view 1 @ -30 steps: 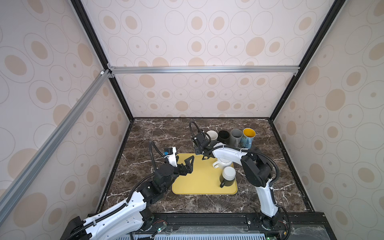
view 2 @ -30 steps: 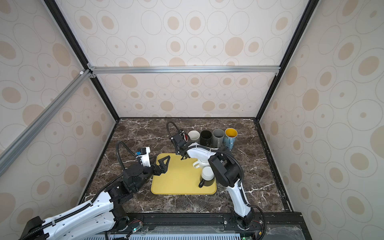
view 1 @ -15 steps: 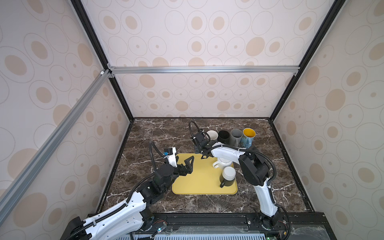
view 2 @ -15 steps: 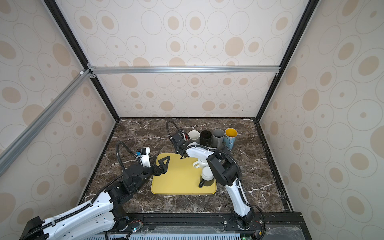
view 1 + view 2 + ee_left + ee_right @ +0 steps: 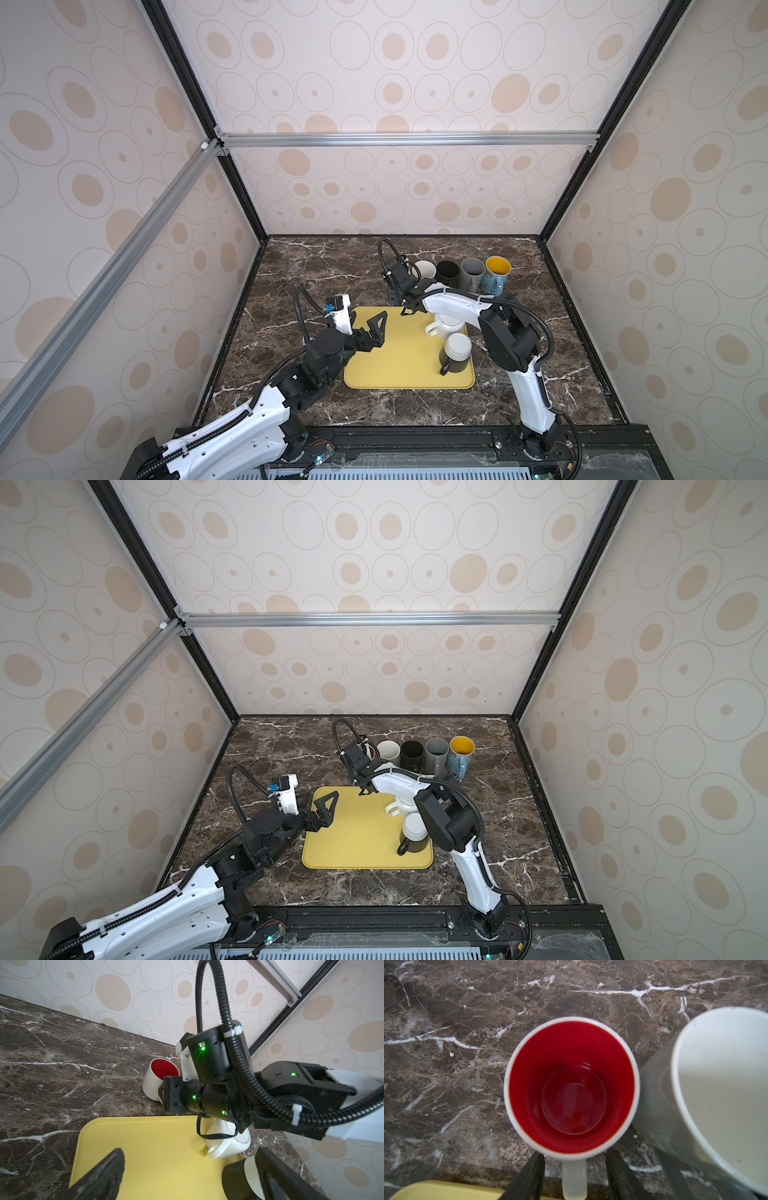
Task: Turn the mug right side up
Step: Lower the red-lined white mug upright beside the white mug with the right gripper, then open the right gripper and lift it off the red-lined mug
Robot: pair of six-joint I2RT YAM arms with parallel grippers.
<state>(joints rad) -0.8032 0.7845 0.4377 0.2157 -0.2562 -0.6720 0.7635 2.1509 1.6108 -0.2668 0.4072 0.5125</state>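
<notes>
- Red-lined mug (image 5: 572, 1088): you have it mouth up, upright on the bench (image 5: 316, 270), beyond the far edge of the yellow tray (image 5: 399, 370).
- It sits at the left end of the back row, just beside the cream mug (image 5: 720, 1084). You can't tell from the right wrist view whether the two touch.
- Rest of that row, going right in a top view: black mug (image 5: 447, 271), grey mug (image 5: 472, 272), blue mug (image 5: 496, 272) with a yellow inside. All are mouth up.
- Your right gripper (image 5: 574, 1159) straddles the red-lined mug's handle (image 5: 574, 1180). The jaws are parted, with a gap on each side of the handle, so nothing is pinched.
- Your left gripper (image 5: 192, 1155) is spread wide and empty, hanging over the tray's left part.
- On the tray's right side, a white mug (image 5: 446, 324) sits bottom up with its ribbed base showing. Next to it towards you is a dark mug (image 5: 457, 355), pale end up.
</notes>
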